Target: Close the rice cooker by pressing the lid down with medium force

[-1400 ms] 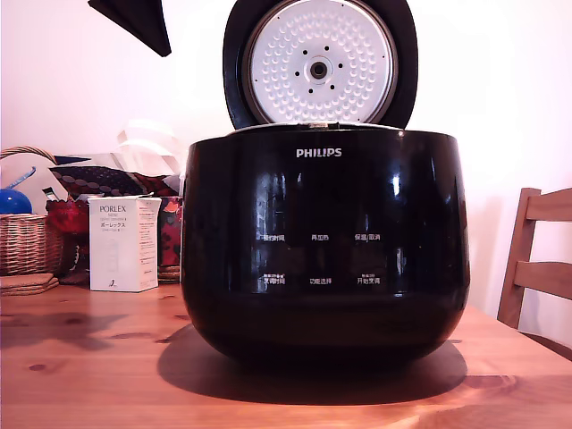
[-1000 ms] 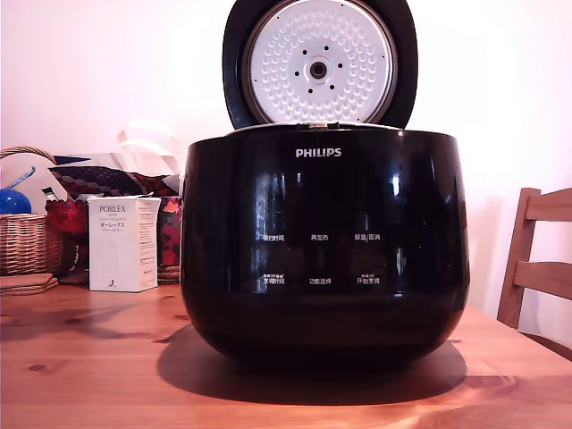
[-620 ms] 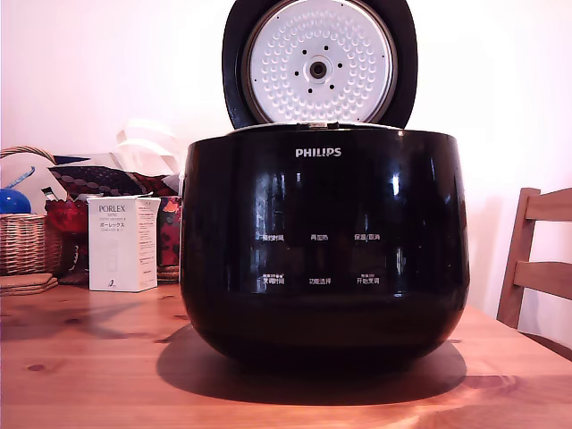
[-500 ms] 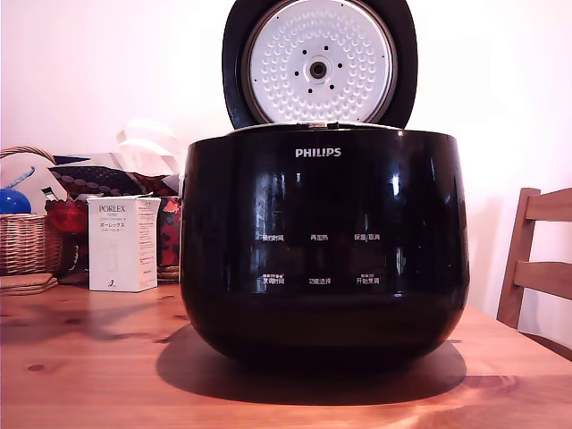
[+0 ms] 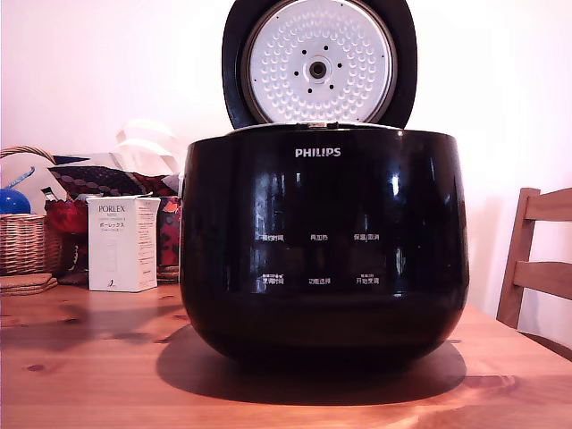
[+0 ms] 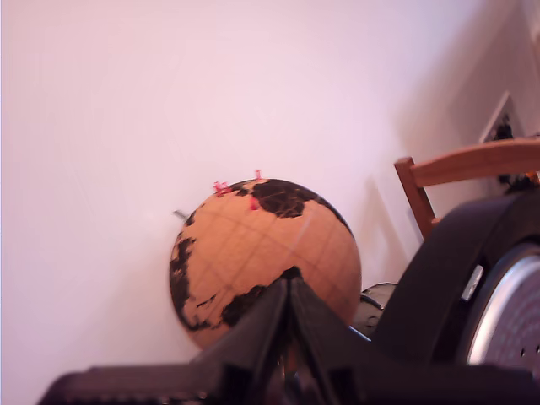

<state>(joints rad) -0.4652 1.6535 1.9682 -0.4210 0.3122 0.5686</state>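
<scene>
The dark tip that poked in at the upper corner on the exterior view's left a second ago is gone from that view, so the arm has moved out of its frame; nothing else has shifted, and the lid [image 5: 319, 63] has not been touched, meaning the press is still all to do. In the wrist view the hand [image 6: 289, 291] shows as two black fingers drawn together to a point, with no gap visible between them and nothing held. Beyond its tip sits a cork-coloured globe [image 6: 264, 257] against the wall, and beside the hand, on the side toward the wooden chair [image 6: 460, 169], rises the thick black edge of the lid with a slice of its silver inner plate. I judge the hand is level with the raised lid and close to it, not yet touching. In the exterior view the rice cooker [image 5: 323, 246] sits on the wooden counter [image 5: 89, 375], a basket [image 5: 25, 237] and a white box [image 5: 123, 243] off to the exterior view's left. The lid stands near upright on its rear hinge, its plate facing the exterior camera, its axis roughly horizontal.
</scene>
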